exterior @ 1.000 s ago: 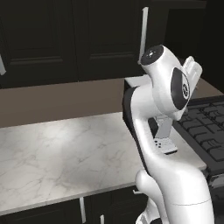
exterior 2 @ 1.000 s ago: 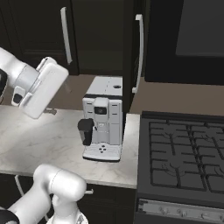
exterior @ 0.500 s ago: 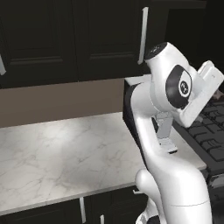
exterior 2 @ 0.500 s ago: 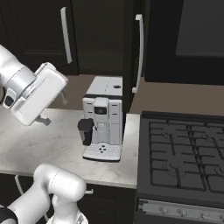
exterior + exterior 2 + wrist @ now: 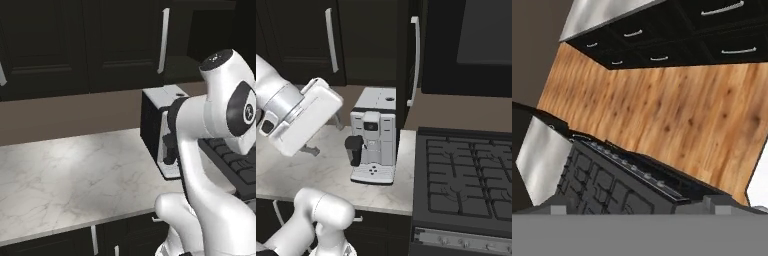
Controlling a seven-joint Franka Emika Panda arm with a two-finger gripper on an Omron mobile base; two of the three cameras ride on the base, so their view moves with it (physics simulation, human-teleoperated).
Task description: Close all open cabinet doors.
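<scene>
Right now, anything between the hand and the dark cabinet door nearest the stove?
Partly. The coffee machine sits on the counter between the open hand and the cabinet door, seemingly just under its lower edge. Above the machine, nothing visible blocks the path.

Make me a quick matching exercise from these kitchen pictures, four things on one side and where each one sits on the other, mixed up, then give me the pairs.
Things:
1. coffee machine
2. stove
3. cabinet doors
4. wood floor

Places:
A. right of the marble counter
B. on the wall above the counter
C. on the counter's right end
D. in the hand view, beyond the stove's front edge

Pairs: 1-C, 2-A, 3-B, 4-D
</scene>
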